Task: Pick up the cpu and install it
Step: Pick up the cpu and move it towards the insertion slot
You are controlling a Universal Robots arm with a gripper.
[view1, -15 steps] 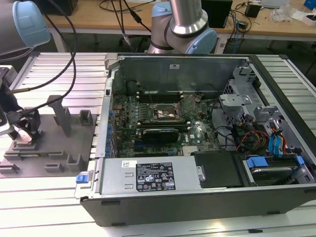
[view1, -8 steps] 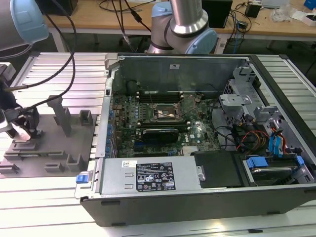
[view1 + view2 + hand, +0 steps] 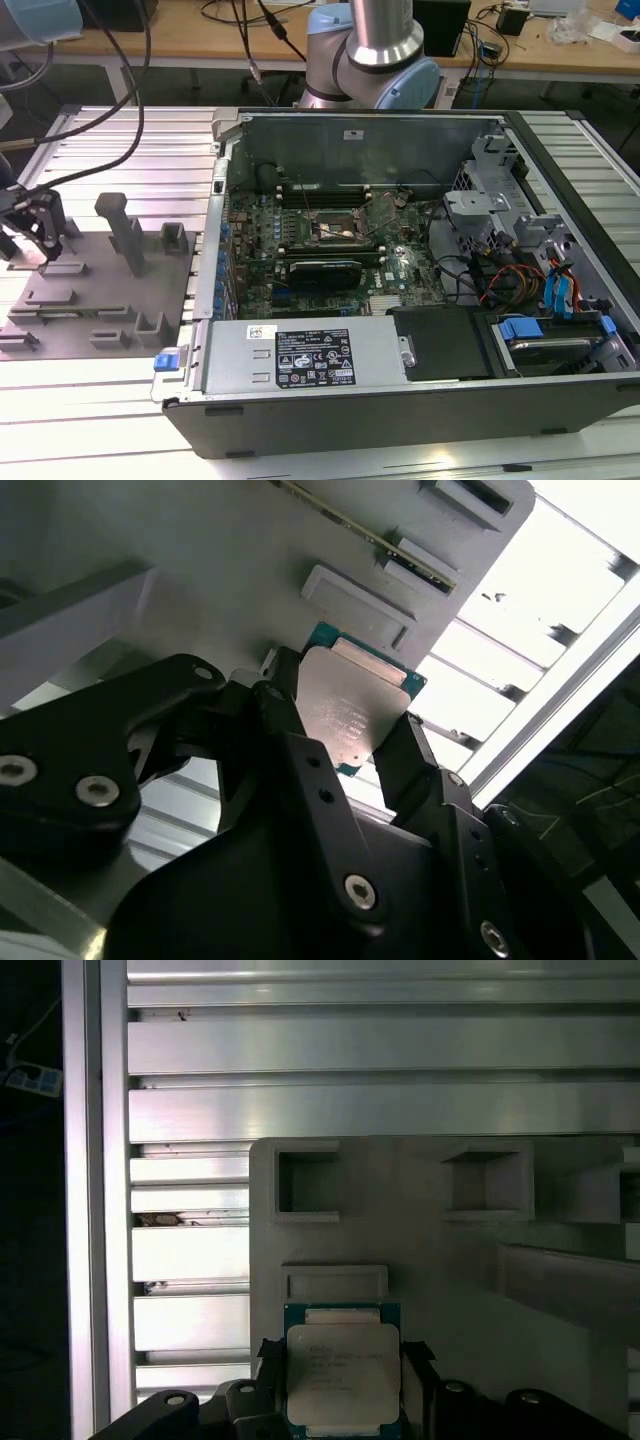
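Observation:
The cpu (image 3: 343, 1372) is a small flat square chip with a silvery top and a green rim. It sits between the black fingers (image 3: 415, 1362) of my gripper (image 3: 342, 1360), which is shut on its two opposite edges. In the second wrist view the cpu (image 3: 350, 705) is held just above the grey fixture plate (image 3: 200, 540). In the exterior view my gripper (image 3: 42, 245) hangs over the fixture plate (image 3: 100, 290) at the exterior view's left. The motherboard's socket (image 3: 335, 228) lies open inside the computer case (image 3: 400, 400) in the middle.
Grey blocks and a tall post (image 3: 125, 235) stand on the fixture plate near my gripper. The case's side wall (image 3: 215, 250) rises between the plate and the motherboard. The arm's base (image 3: 370, 50) and cables are behind the case. Ribbed aluminium table (image 3: 380, 1110) surrounds everything.

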